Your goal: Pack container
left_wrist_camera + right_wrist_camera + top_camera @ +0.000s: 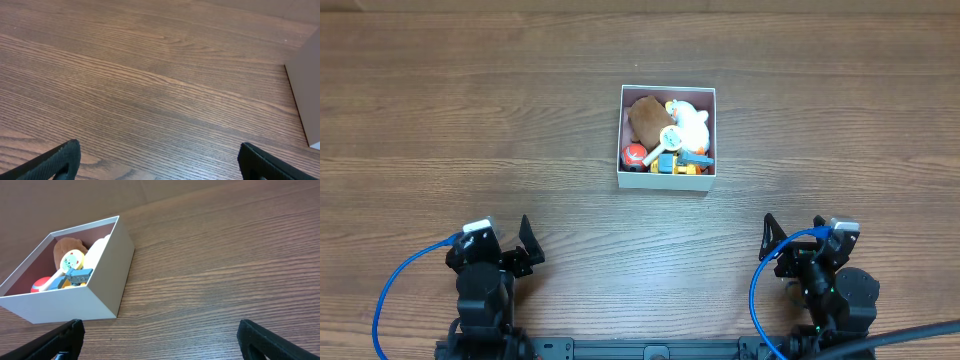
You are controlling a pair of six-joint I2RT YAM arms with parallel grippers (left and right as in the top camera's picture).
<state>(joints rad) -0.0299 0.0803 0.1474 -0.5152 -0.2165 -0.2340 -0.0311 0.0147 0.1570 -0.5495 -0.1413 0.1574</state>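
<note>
Several toys are already seen inside the container [665, 182], which sits on the wooden table [440, 120] a little beyond centre, well apart from both arms. A brown plush [645, 118] and a white plush [692, 125] are packed against the far wall. A round cream disc on a stick [671, 138] is laid across the middle. A red ball [635, 154], a blue piece [698, 157] and a yellow piece [680, 167] are gathered along the near wall. No loose toy is shown on the table in any of the three views, so the packing is judged complete or very nearly so. If anything is left, it can only be a settling of the contents, which are piled close to the rim. No lid is in view.

The left gripper [162, 165] is held near the front edge of the table with its fingers spread wide and nothing between them. The right gripper [160, 340] is likewise spread and empty, and is pointed toward the container's near corner.

No brand, label or legible writing is found on the white outer walls or the pink interior. Faint greenish marks are printed on the cream disc, but they are too small to be read.
</note>
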